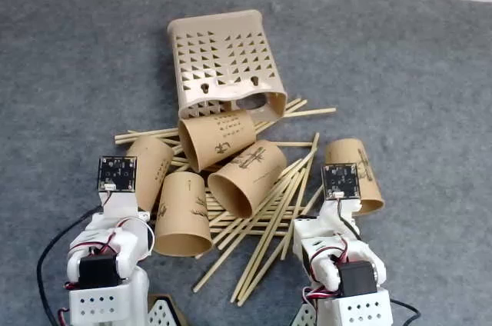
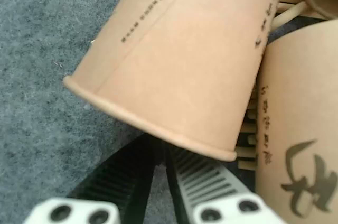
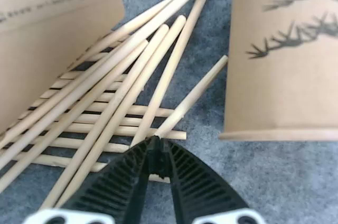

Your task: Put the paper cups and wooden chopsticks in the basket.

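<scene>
Presently, stock on the counter (image 1: 430, 72):

Item 1, left pincer (image 2: 162, 154): jaws pressed together, holding nothing. Directly ahead of it lies a paper cup (image 2: 179, 60) on its side, so close that its rolled rim overhangs the tips. The cup's long axis runs away from the pincer, mouth end nearest; whether tips and rim touch cannot be told. A second cup (image 2: 301, 129) lies against it to one side.

Item 2, right pincer (image 3: 154, 147): jaws likewise pressed together, nothing held. The tips sit at the right side, partway along, of a loose sheaf of wooden chopsticks (image 3: 121, 81), long axes fanning away ahead and aslant; one stick ends just at the tips. A printed cup (image 3: 285, 65) lies just beside the sheaf, and another cup (image 3: 47, 34) rests over the sticks on the opposite side.

Item 3, basket (image 1: 223, 57): on its side beyond both pincers, past the pile, open end apparently facing it.

Judgement: the left arm is nearer a cup, the right nearer the chopsticks; either pincer must spread before any pick
</scene>
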